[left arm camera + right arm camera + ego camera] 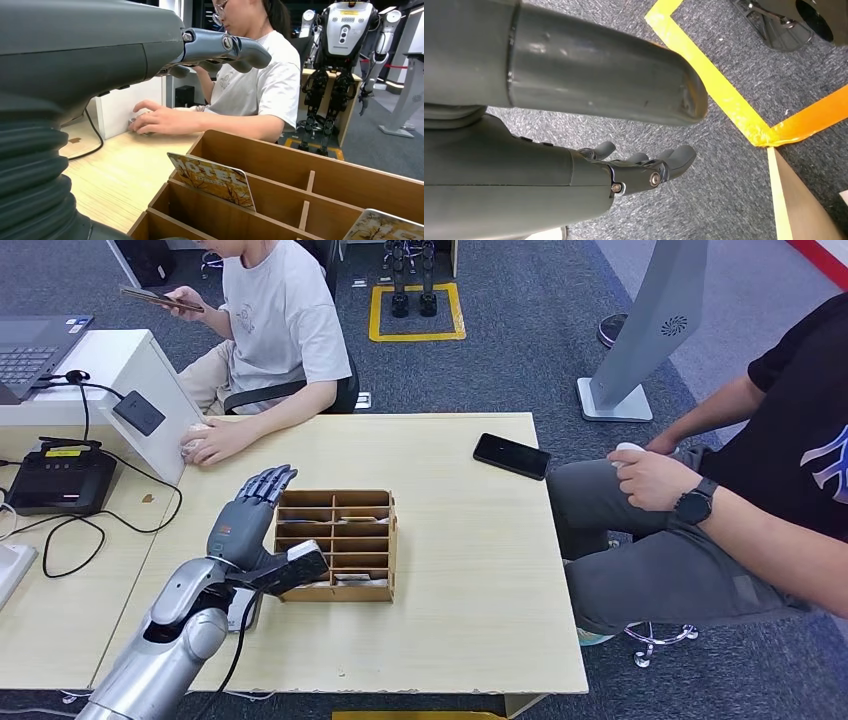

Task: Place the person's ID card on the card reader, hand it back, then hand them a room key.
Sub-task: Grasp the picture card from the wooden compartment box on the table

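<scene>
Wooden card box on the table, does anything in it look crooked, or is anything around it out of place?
Nothing is spilled or damaged. One hotel card stands tilted, its corner poking above a divider in the wooden box. The left hand hovers beside the box with fingers straight, holding nothing. A black phone lies flat on the table.

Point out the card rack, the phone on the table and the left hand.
card rack (338,500), head view, far top wall.
phone (511,456), head view, middle of its dark face.
left hand (250,515), head view, back of the hand.
</scene>
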Controlling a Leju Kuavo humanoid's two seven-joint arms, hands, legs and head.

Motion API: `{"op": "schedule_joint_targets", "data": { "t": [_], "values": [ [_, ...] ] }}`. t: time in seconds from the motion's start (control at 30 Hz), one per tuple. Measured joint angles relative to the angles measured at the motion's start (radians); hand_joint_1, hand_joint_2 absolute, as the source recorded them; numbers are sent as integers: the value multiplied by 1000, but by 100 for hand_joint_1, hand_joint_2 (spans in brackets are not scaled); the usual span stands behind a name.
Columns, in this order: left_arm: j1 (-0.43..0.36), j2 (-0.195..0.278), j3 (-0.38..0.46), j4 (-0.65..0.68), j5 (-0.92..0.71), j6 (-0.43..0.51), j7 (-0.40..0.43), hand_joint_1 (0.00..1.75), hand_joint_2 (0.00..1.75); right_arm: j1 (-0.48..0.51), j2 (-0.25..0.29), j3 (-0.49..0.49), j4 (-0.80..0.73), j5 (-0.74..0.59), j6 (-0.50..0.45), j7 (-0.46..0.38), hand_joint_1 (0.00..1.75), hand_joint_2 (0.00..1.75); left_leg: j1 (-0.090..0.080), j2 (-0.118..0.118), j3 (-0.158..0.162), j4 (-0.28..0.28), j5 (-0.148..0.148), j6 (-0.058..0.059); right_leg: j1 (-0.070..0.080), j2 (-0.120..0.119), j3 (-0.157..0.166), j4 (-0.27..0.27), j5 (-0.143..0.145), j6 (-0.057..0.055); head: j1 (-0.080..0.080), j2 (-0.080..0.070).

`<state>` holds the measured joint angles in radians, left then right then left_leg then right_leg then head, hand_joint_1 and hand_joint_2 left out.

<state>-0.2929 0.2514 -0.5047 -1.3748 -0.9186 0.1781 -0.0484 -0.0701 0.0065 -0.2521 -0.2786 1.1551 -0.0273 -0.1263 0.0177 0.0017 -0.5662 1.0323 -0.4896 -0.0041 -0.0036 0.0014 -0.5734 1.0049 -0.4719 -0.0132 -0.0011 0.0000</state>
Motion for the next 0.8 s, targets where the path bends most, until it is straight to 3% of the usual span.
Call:
{"op": "schedule_joint_targets", "data": {
  "t": [0.8],
  "values": [
    [-12, -4, -2, 32, 0, -53, 4, 3, 175, 0, -4, 39, -6, -40, -1, 9, 0, 0, 0, 0, 0, 0, 0, 0, 0, 0, 0, 0, 0, 0, 0, 0]
  ]
}}
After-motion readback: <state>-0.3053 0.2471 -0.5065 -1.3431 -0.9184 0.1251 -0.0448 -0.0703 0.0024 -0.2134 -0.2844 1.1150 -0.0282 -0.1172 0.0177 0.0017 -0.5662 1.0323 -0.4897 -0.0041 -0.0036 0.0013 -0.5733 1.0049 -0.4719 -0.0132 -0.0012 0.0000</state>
